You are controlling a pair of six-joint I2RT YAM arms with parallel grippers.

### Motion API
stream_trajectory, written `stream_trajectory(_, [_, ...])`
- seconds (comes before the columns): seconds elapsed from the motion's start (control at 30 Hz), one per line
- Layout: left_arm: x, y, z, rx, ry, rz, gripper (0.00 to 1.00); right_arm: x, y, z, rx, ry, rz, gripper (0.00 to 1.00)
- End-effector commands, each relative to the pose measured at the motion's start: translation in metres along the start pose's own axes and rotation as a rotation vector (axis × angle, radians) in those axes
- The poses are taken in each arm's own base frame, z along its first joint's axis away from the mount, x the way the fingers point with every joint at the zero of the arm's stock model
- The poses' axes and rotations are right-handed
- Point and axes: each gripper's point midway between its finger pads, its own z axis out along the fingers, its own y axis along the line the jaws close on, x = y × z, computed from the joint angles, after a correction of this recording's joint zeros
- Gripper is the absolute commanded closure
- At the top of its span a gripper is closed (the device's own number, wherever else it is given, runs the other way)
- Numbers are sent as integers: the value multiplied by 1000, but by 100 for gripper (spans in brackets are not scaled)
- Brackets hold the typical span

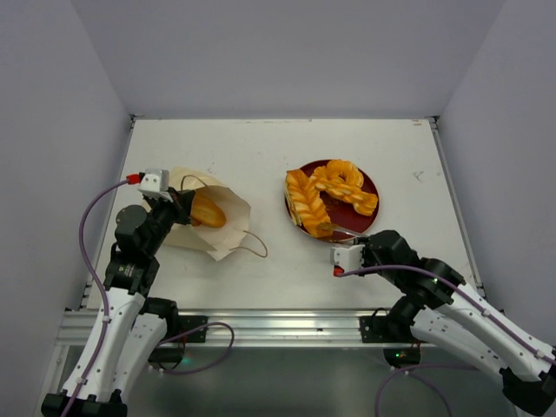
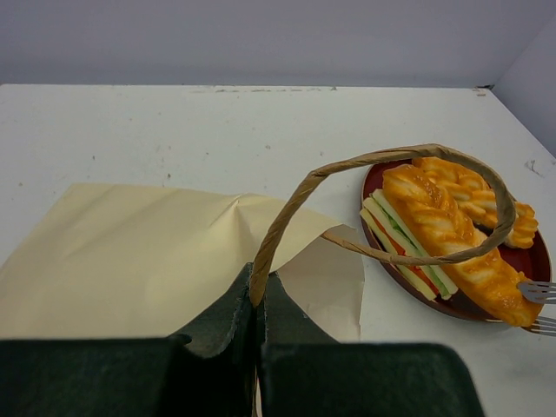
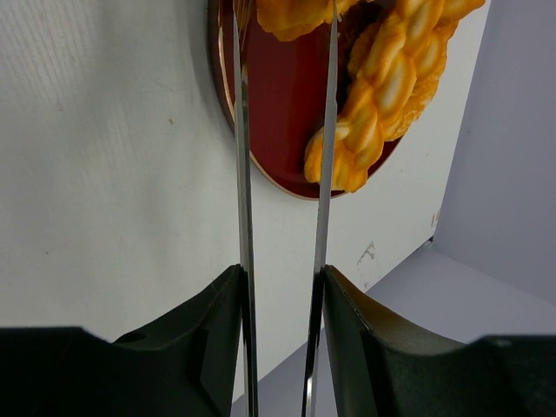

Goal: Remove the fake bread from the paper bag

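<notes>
**Current state.** The paper bag point(image 1: 213, 228) lies on its side on the desk point(image 1: 261, 156), left of centre, with its mouth facing the red plate point(image 3: 282, 113). One piece of fake bread point(image 1: 207, 211) shows inside the mouth. The other pieces are heaped on the plate. The left pincer point(image 2: 259, 300) is clamped on the root of one twisted handle point(image 2: 382, 156). The right pincer point(image 1: 343, 234) has its thin blades apart at the near rim of the plate. Nothing is seen clamped between them (the tips run past the top of the right wrist view).

**Handling.**
- The bread looks glossy, rigid and light. It will probably slip in flat blades, so grip across the narrow width near mid-length, not at a tapered end.
- The bag is thin, creased paper and is likely to slide or collapse if pushed. The handle grip is its only anchor.

**Judgement.** The task looks mostly done, with one piece left to extract as far as can be seen.
</notes>
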Motion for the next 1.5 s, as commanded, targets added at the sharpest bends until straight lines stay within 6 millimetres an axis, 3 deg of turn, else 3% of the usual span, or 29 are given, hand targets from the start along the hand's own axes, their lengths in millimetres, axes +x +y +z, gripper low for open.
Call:
stream_trajectory(0.0, [-3,-4,0,19,-13,-1,100,5,-6,-2,41,20,31,57])
stream_trajectory(0.6, [-4,-5,0,26,-16,-5,100,-9,-4,-11,-3,-53,81,53])
stream_trajectory(1.03, [-5,-7,1,33,-17,-12,100,-30,-17,-33,-16,-159,151,51])
stream_trajectory(1.47, [-9,-9,2,43,-27,-12,100,-46,-11,-39,-77,-238,186,51])
